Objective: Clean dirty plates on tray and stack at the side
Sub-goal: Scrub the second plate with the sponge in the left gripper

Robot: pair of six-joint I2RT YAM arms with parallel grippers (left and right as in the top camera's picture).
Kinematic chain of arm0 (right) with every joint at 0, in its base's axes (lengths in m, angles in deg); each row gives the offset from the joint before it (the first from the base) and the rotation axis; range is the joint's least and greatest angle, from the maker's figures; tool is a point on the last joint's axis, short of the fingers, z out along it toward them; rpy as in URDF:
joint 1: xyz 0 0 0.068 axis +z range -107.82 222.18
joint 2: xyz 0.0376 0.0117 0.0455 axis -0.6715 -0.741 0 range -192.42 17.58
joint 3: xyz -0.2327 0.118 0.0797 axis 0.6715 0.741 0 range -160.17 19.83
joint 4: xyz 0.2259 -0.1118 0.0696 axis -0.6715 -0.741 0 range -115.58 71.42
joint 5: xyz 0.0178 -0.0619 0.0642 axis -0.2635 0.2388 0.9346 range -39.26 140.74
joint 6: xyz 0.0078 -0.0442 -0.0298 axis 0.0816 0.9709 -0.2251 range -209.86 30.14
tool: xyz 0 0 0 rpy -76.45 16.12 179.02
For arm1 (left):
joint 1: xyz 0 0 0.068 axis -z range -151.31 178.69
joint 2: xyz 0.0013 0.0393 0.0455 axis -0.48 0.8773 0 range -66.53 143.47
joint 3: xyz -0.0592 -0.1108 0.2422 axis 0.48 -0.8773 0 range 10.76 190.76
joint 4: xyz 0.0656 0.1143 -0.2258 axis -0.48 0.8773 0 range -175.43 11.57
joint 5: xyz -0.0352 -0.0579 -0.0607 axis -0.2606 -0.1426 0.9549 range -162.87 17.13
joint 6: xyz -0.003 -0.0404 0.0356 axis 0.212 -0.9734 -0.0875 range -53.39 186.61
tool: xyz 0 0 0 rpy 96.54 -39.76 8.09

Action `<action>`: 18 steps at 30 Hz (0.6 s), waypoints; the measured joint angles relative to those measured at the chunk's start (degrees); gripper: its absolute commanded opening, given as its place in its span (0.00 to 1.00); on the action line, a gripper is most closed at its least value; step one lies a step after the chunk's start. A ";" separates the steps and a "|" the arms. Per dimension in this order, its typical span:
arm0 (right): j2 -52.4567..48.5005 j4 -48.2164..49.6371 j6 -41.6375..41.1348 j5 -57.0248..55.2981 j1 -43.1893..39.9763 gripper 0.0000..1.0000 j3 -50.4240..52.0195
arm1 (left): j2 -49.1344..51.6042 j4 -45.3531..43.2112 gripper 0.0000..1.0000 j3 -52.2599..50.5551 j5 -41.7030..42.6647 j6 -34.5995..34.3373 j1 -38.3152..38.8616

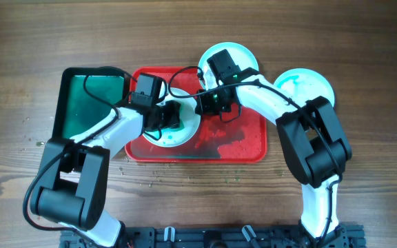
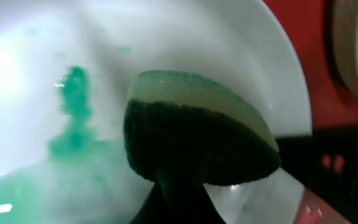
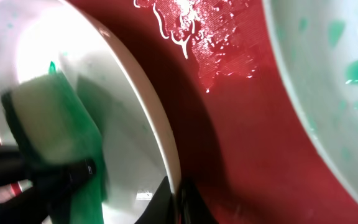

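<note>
Your left pincer point(image 1: 169, 118) was clamped on a sponge point(image 2: 197, 124) set against the green-smeared plate point(image 1: 185, 134), while your right pincer point(image 1: 209, 103) was closed on that plate's rim at its 2 o'clock side. The plate sat in the 9 o'clock half of the red tray point(image 1: 247, 148). A second plate point(image 1: 243, 55) overlapped the tray's 12 o'clock rim, a third plate point(image 1: 309, 86) lay on the table point(image 1: 378, 55) toward 2 o'clock, and a green tray point(image 1: 92, 103) lay just beside at 9 o'clock.
</note>
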 measured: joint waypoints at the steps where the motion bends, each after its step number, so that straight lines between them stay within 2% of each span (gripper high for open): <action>1: -0.09 0.09 0.00 0.13 0.07 0.04 -0.02 | 0.00 -0.26 0.04 0.02 -3.52 -1.79 0.02; 4: -0.11 0.09 0.00 0.35 0.11 0.04 -0.02 | -0.46 2.62 0.04 0.79 -15.34 -7.78 -0.39; 5: -0.13 0.09 0.00 0.42 0.11 0.04 -0.02 | -0.87 6.38 0.04 1.20 -20.72 -11.78 -1.46; 6: -0.13 0.11 0.00 0.46 0.11 0.04 -0.02 | -0.94 7.34 0.04 1.22 -21.97 -13.16 -1.99; 7: -0.15 0.13 0.00 0.48 0.17 0.04 -0.02 | -1.01 8.11 0.04 1.38 -20.79 -13.53 -2.27; 9: -0.15 0.13 0.00 0.59 0.17 0.04 -0.02 | -1.22 8.87 0.04 1.53 -12.55 -12.15 -3.15; 11: -0.17 0.15 0.04 0.66 0.17 0.04 -0.02 | -0.92 7.17 0.04 0.92 1.46 -7.61 -2.84; 12: -0.20 0.17 0.07 0.68 0.20 0.04 -0.02 | 0.04 5.03 0.04 0.04 11.78 -4.11 -1.60; 14: -0.22 0.26 0.24 0.90 0.28 0.04 -0.02 | 0.74 1.92 0.04 -0.42 19.78 -1.44 -0.15; 16: -0.24 0.26 0.24 1.68 0.28 0.04 -0.02 | 0.74 0.15 0.04 -0.48 17.16 -2.47 -0.13; 18: -0.33 0.39 0.20 1.73 0.28 0.04 -0.02 | 0.74 0.44 0.04 -0.46 7.76 -5.79 -0.04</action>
